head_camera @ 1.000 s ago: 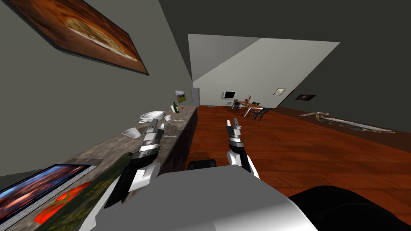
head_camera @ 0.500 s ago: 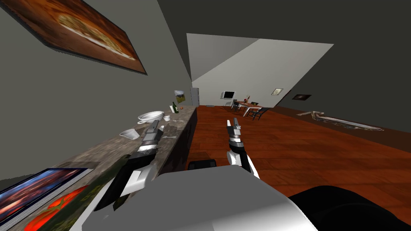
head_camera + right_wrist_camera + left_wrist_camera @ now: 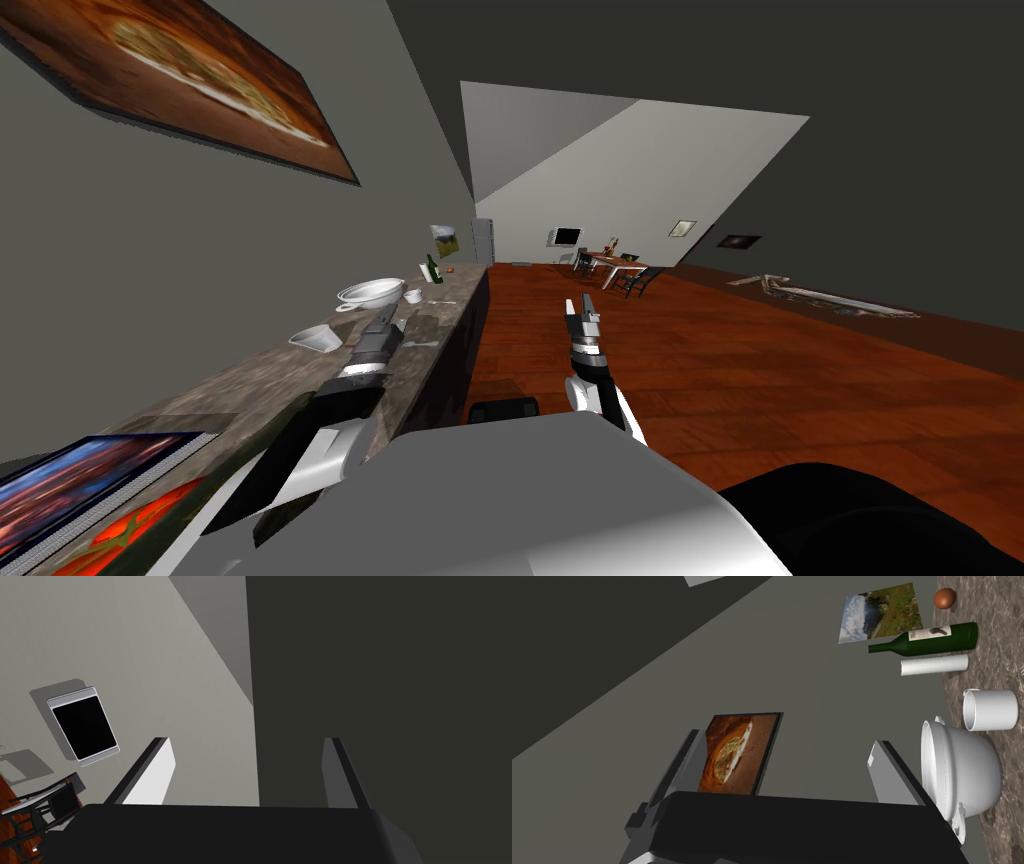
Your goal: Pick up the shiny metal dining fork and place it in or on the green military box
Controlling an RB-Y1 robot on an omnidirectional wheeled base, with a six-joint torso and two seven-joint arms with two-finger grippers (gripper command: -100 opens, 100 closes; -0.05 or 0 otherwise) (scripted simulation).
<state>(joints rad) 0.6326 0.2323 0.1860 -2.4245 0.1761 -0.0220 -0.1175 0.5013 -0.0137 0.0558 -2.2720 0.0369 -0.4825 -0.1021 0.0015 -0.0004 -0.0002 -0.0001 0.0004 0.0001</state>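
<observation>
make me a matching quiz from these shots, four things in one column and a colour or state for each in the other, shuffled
Things:
1. bottle
2. small round thing beside the bottle
3. mug
4. left gripper

Colour or state:
a. white
b. open, holding nothing
c. dark green
d. brown

Pairs: 1-c, 2-d, 3-a, 4-b
</observation>
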